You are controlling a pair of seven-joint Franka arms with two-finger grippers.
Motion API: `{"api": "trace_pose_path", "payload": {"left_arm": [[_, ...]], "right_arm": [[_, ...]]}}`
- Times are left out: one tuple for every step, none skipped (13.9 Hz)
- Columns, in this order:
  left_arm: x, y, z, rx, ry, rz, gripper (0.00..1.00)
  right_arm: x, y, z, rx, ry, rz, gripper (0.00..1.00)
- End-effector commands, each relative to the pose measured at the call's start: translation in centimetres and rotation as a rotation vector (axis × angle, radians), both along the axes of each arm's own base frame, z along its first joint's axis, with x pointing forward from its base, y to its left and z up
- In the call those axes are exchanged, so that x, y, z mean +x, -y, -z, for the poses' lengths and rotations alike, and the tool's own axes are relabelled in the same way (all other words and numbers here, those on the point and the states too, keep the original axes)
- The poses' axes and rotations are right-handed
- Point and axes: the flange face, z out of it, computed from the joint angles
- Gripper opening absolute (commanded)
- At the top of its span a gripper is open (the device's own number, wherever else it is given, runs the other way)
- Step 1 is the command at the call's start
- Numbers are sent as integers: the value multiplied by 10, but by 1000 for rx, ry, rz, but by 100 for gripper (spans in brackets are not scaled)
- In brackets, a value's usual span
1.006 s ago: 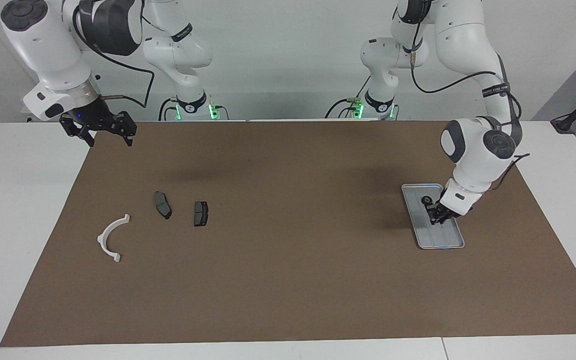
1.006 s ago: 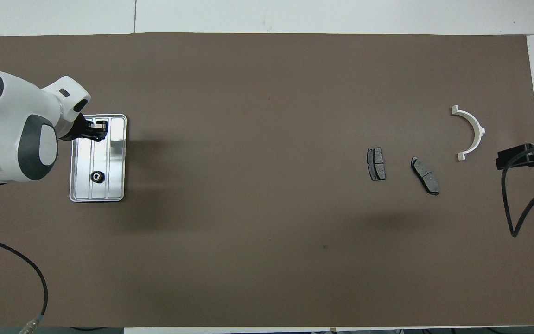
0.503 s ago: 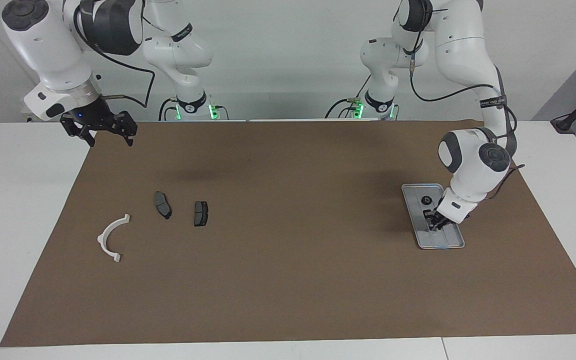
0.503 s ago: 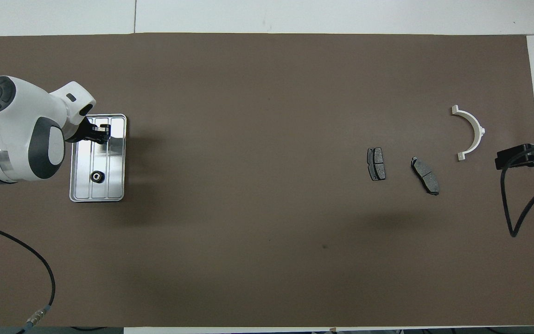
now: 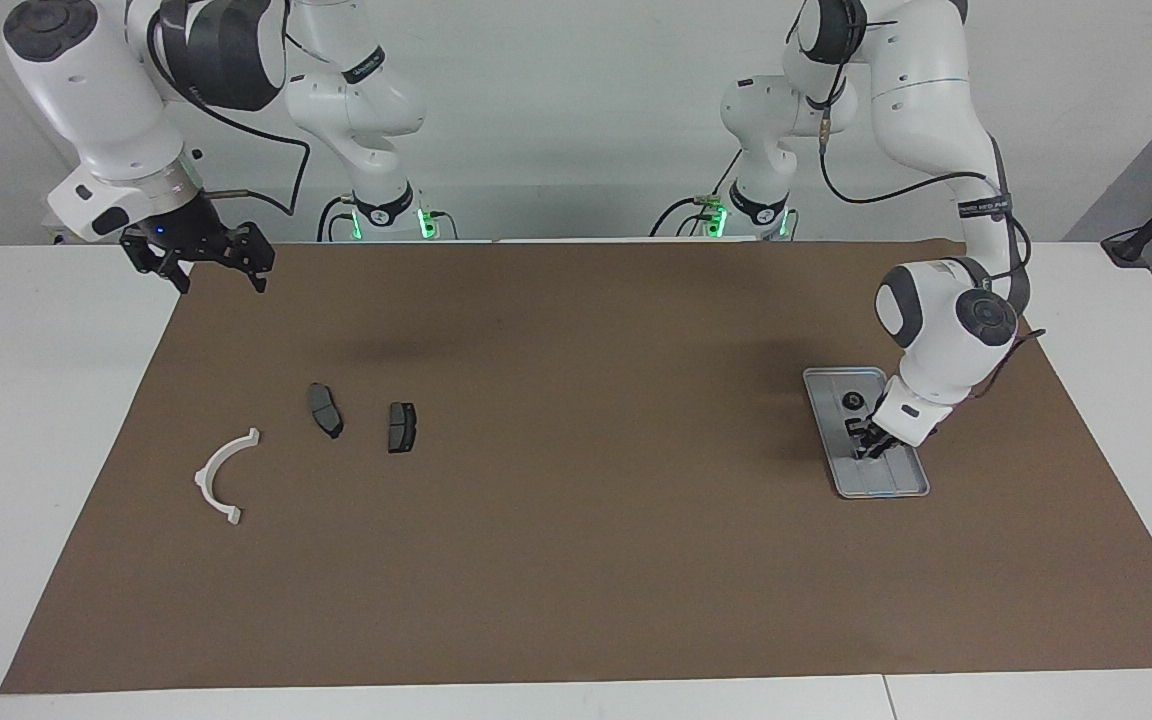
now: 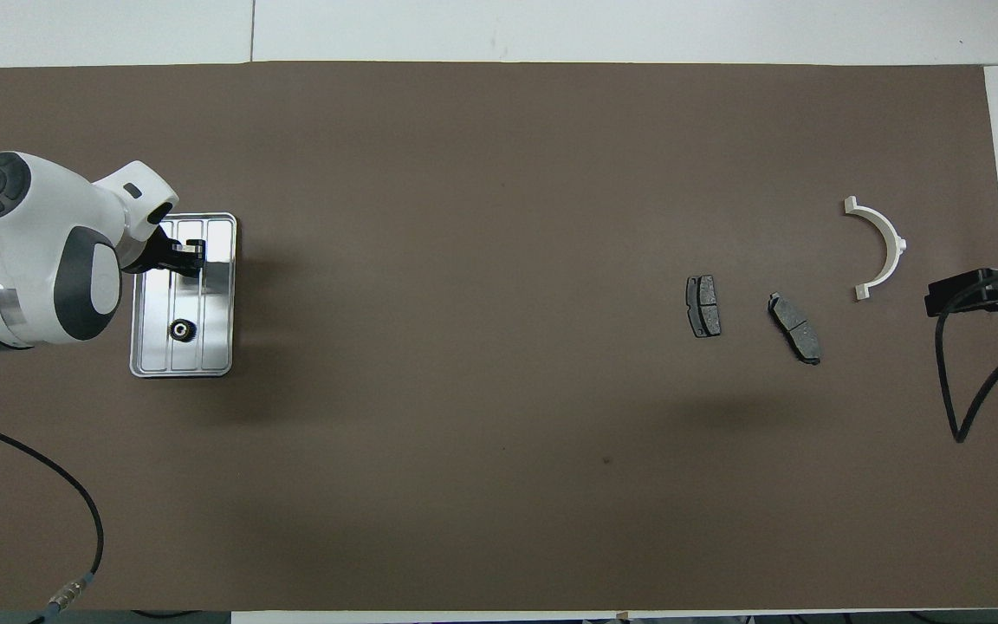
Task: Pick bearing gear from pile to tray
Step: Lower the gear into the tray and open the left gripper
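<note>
One bearing gear [image 6: 180, 329] already lies in the tray [image 6: 220, 299], just robotward of the left gripper [image 5: 871, 445], low over it (I cannot tell its finger state). The right gripper [image 5: 198, 255] waits open above the pile [image 5: 361, 420].

**Gear in tray, pile parts spread on the mat**

The tray [image 6: 220, 295] is a flat, silver, rectangular pan with a low rim, rounded corners and lengthwise ridges. It lies flat toward the left arm's end of the bench, its long side running away from the robots. One small black round bearing gear [image 6: 180, 329] lies inside it, in the half nearer the robots.

The pile sits toward the right arm's end. Two dark grey brake pads lie flat and apart: one [image 6: 703, 306] closer to the bench's middle, the other [image 6: 794, 328] beside it, slightly skewed. A white curved arc bracket [image 6: 880, 247] lies flat, farther from the robots than the pads, apart from them.
</note>
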Motion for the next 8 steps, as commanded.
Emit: {"api": "trace_pose_path", "payload": {"left_arm": [[-1,-10,-3,2,2,2,100],[5,-12,-18,2,1,-3,100],[10,-15,-36,0,-10,-6,100],[10,-17,-56,-1,-12,-11,100],[6,-18,-81,-4,-9,-13,100],[-3,-18,-104,-7,-10,-16,100],[-12,-18,-126,-10,-22,-18,100],[-22,-17,-150,-12,-25,-19,100]], "right_arm": [[-7,-1,0,1,23,5,100],[-5,-2,-1,2,35,3,100],[-4,-2,-1,1,41,1,100],[-4,-2,-1,1,41,1,100],[-4,-2,-1,1,43,1,100],[-4,-2,-1,1,43,2,100],[-4,-2,-1,1,43,2,100],[-4,-2,-1,1,43,1,100]]}}
